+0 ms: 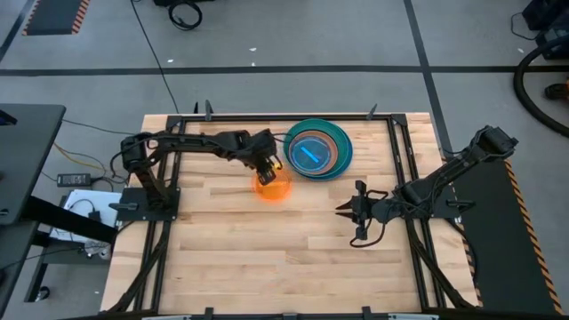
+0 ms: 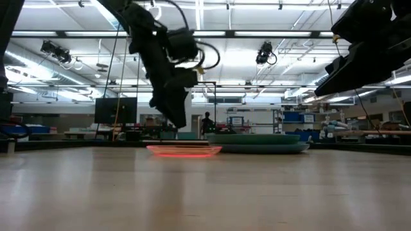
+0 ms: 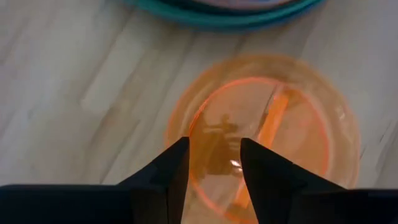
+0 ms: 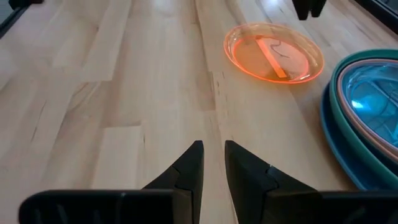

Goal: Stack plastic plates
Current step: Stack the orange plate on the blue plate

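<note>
A small orange plate [image 1: 273, 188] lies flat on the wooden table [image 1: 231, 258]; it also shows in the low view [image 2: 184, 151] and the left wrist view [image 3: 273, 124]. My left gripper [image 1: 269, 171] hangs open a little above it [image 2: 178, 122], fingers pointing down over its rim, touching nothing. A stack of plates [image 1: 316, 149] with a cyan one on top and peach, teal and blue rims below rests on the table just to the far right of the orange plate. My right gripper [image 1: 340, 212] waits low at the right, its fingers [image 4: 213, 149] narrowly apart and empty.
A black frame rail [image 1: 293, 116] runs along the table's far edge and down both sides. There is bare wood along the near half of the table [image 4: 124, 93] and to the left of the orange plate.
</note>
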You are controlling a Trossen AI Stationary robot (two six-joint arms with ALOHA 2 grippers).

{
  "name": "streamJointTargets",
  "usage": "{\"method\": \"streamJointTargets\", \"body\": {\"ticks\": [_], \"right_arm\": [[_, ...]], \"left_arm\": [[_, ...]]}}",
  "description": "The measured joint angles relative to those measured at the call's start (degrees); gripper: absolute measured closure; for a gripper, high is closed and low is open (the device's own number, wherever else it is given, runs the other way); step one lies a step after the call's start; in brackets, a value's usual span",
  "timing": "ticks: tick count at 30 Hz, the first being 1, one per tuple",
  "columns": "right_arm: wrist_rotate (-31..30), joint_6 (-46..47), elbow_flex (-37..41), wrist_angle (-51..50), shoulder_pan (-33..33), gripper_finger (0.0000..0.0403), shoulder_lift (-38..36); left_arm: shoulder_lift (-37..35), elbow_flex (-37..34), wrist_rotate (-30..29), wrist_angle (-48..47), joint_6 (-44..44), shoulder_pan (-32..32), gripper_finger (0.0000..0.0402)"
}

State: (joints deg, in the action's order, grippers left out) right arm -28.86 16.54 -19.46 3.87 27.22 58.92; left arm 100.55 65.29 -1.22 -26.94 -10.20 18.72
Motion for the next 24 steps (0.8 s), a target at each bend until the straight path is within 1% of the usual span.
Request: {"method": "streamJointTargets", "body": {"ticks": [5,10,16,20,24], "right_arm": [[-0.01,-0.31,0.0,-0.06,-0.02,0.0328,0.0],[-0.03,-1.23,0.0,-0.04,-0.1,0.0328,0.0],[-0.02,-1.54,0.0,-0.07,-1.07,0.0328,0.0],[-0.02,-1.75,0.0,-0.09,-1.57,0.0328,0.0],[-0.02,-1.92,0.0,-0.1,-1.64,0.0328,0.0]], "left_arm": [[-0.04,-4.59,8.96,6.27,-1.35,4.86,0.0249],[-0.04,-8.22,10.04,7.32,-2.98,7.16,0.0249],[-0.04,-11.44,11.31,9.16,-5.71,6.44,0.0253],[-0.04,-12.81,11.6,9.24,-7.18,5.46,0.0278],[-0.04,-13.26,11.55,9.0,-7.93,4.57,0.0328]]}}
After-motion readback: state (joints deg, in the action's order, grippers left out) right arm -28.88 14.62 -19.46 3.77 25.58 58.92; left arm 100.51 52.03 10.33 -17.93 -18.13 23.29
